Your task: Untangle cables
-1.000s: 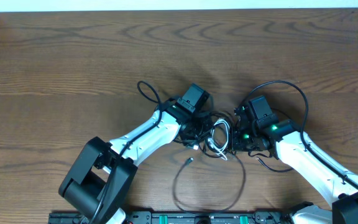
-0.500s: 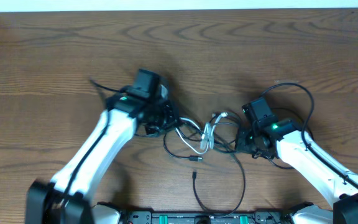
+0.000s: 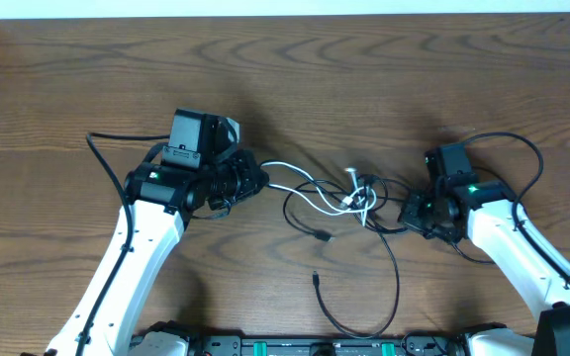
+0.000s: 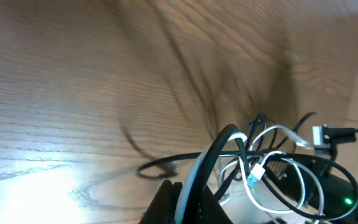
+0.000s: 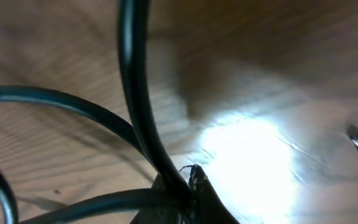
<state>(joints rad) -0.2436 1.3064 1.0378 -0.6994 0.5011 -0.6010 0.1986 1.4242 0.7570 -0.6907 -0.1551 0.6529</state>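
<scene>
Left: left gripper (image 3: 250,184) raised well above the table (image 3: 285,69), jaws together, clamped on the white cable (image 3: 300,180). Its wrist view shows a black strand rising out of the same pinch, so probably two cords in one grip. The white cable runs right from there into the knot (image 3: 360,196).

Centre: the cables bunch between the two arms, white loops threaded through black ones. One plug end (image 3: 322,235) lies free just below the knot, another lower down. A long black loop (image 3: 395,287) trails toward the near table edge.

Right: right gripper (image 3: 412,210) just beside the knot, jaws closed on a black cable (image 5: 132,93), seen close in its wrist view.

Risks, as judged:
- With both ends clamped, pulling apart could cinch the knot tighter, since the white loops pass through the black.
- A doubled grip on the left would drag black along with white.
- A thin cord may slip from the jaws under tension.
- A free plug end could snag in a loop.
</scene>
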